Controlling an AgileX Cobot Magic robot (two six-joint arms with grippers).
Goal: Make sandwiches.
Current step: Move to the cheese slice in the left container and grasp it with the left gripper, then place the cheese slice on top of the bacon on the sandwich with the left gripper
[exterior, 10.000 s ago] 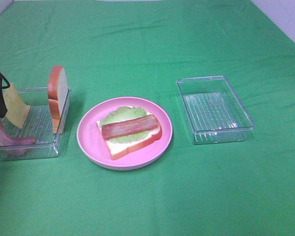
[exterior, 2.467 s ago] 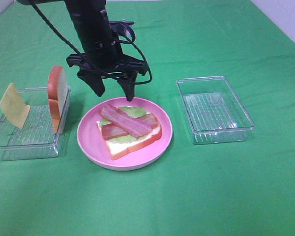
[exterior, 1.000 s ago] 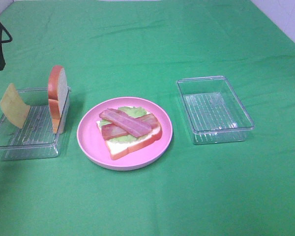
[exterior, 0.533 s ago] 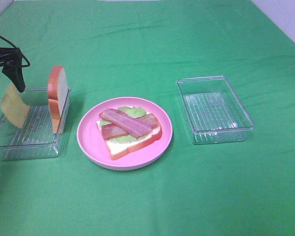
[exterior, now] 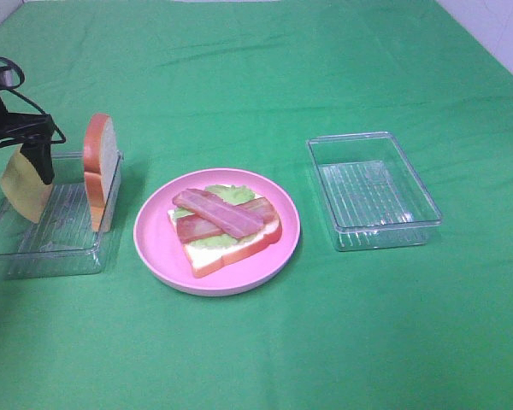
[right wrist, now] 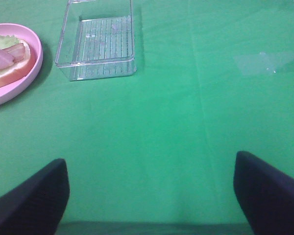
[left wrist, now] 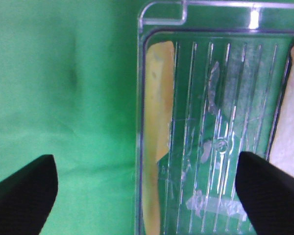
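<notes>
Left of the plate (exterior: 158,248), the left gripper (exterior: 30,158) hangs with jaws spread wide over the cheese (exterior: 21,190), which leans in the left tray (exterior: 43,256) beside an upright bread slice (exterior: 100,166). The cheese looks thin, light and slick; I'd pinch its top edge. The sandwich (exterior: 227,224), open-faced with lettuce and two crossed bacon strips, sits on the plate. Half a second ago the gripper stood higher, above the cheese. Right of the plate, the right gripper (right wrist: 147,196) is open over bare cloth.

pink plate (exterior: 158,248): centre | clear trays: left (exterior: 43,256), right (exterior: 374,190) | green cloth (exterior: 325,342)
</notes>
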